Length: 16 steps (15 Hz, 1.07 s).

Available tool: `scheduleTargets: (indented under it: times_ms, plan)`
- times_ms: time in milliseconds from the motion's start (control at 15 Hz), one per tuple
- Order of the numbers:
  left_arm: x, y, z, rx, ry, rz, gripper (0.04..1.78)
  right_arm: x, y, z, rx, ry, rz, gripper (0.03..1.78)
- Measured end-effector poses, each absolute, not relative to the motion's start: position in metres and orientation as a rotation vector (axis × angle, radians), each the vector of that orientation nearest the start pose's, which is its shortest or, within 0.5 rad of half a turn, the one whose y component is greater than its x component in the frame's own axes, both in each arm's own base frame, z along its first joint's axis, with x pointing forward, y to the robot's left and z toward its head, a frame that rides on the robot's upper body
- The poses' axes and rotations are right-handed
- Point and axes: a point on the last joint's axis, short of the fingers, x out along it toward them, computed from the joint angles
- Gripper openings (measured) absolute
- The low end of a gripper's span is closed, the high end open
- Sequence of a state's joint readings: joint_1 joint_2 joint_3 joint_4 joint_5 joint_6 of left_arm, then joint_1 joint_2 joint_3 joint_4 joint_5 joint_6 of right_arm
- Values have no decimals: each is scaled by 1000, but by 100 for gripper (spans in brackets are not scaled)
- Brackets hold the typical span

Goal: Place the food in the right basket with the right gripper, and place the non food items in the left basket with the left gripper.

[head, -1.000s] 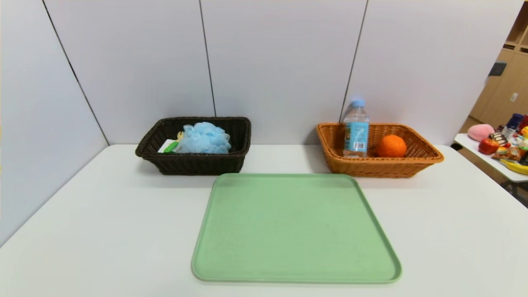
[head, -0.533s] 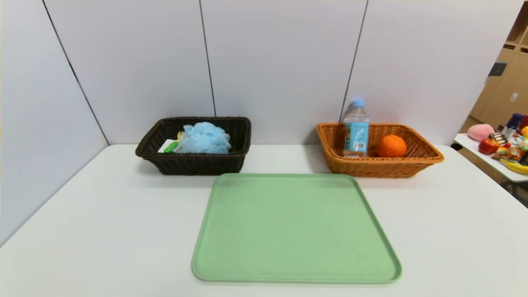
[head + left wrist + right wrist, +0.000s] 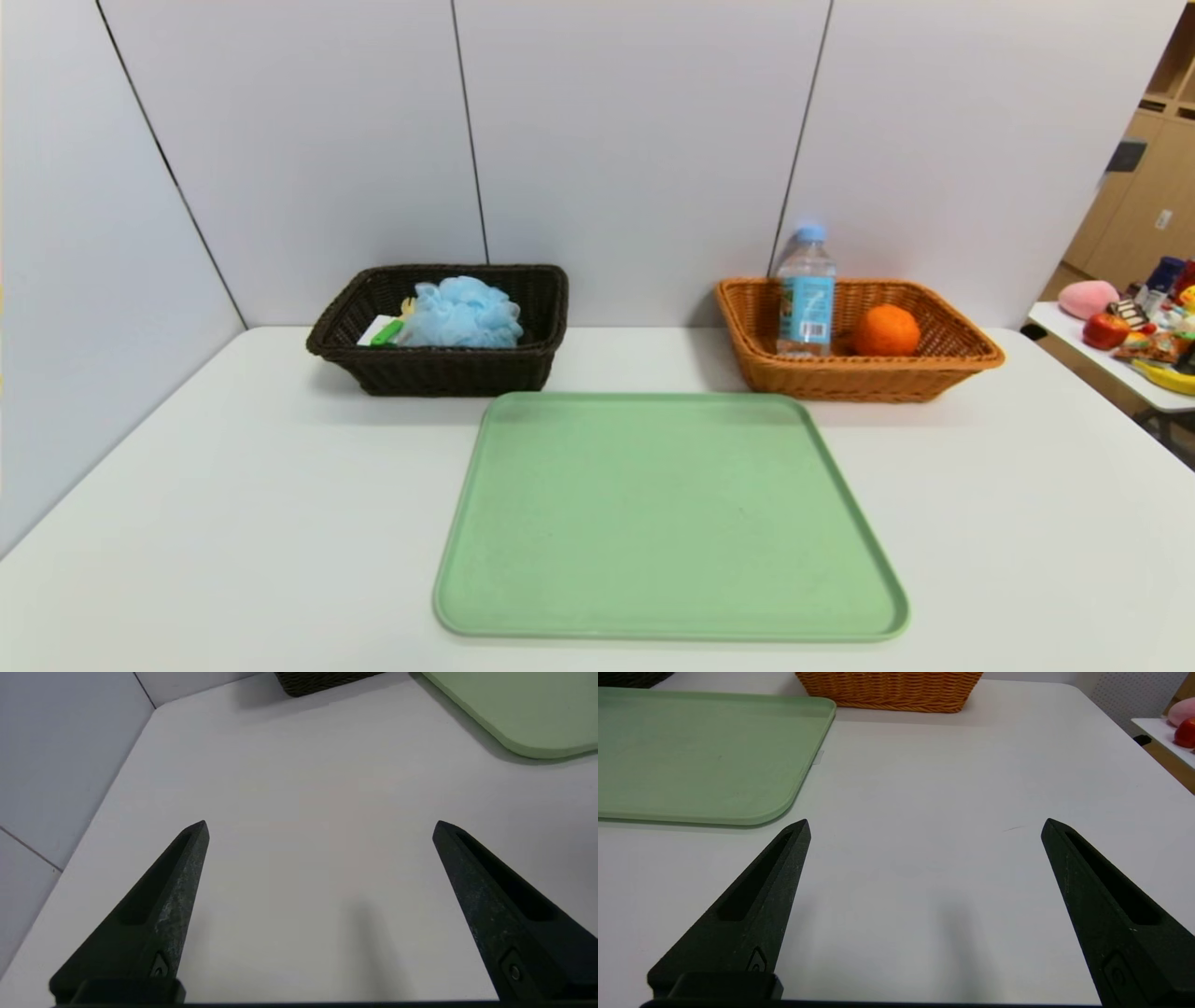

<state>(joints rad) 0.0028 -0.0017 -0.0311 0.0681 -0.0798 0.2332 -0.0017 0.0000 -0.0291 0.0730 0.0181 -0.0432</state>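
The dark brown left basket holds a blue bath puff and a small green and white item. The orange right basket holds a water bottle and an orange. The green tray between them is bare. Neither gripper shows in the head view. My left gripper is open and empty over the bare table, near the tray's corner. My right gripper is open and empty over the table, beside the tray and before the orange basket.
Grey wall panels stand behind and to the left of the white table. A side table at the far right carries an apple, a banana, packets and a pink item.
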Motion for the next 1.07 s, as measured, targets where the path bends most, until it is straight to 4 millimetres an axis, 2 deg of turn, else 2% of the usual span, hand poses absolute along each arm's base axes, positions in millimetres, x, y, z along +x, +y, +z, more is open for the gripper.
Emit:
scheduleTargets:
  times_ms: [333, 1067]
  plan:
    - [-25, 0, 76, 18, 38, -7, 169, -25, 0, 76, -8, 41, -2, 171]
    - [-25, 0, 76, 8, 37, -2, 169, -25, 0, 76, -4, 35, -4, 171]
